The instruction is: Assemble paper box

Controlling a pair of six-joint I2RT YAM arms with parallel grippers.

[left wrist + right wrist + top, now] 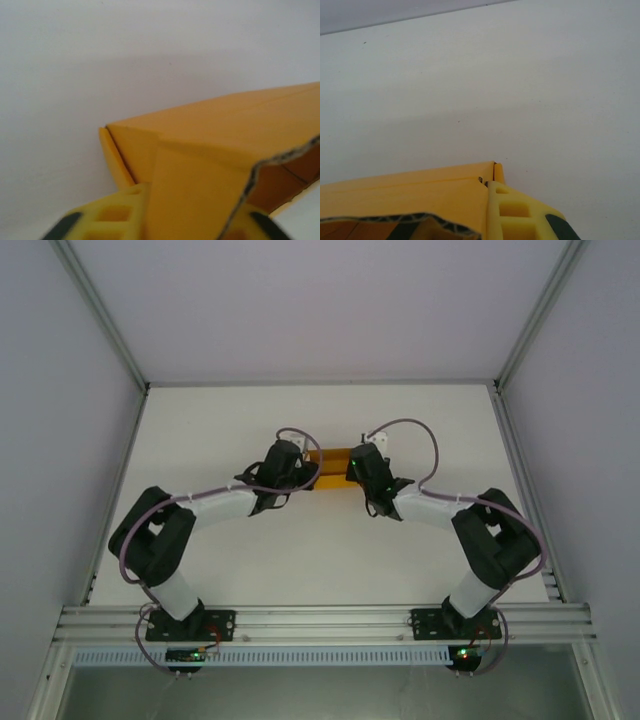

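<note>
The paper box point(330, 460) is orange-yellow card, partly folded, held off the white table between both arms near mid-table. My left gripper point(300, 464) is opening around its left end. In the left wrist view a card panel point(200, 190) fills the gap between my yellow fingers point(110, 215), and the gripper point(192, 212) is opening around it. My right gripper point(353, 464) holds the right end. In the right wrist view one finger point(517, 212) presses against the box's point(420, 192) side wall, with a raw corrugated edge in front; the other finger is hidden behind the card.
The white table point(320, 560) lies open around the box. Aluminium frame posts point(100, 310) and pale enclosure walls bound it left, right and back. A metal rail point(320, 620) carrying both arm bases runs along the near edge.
</note>
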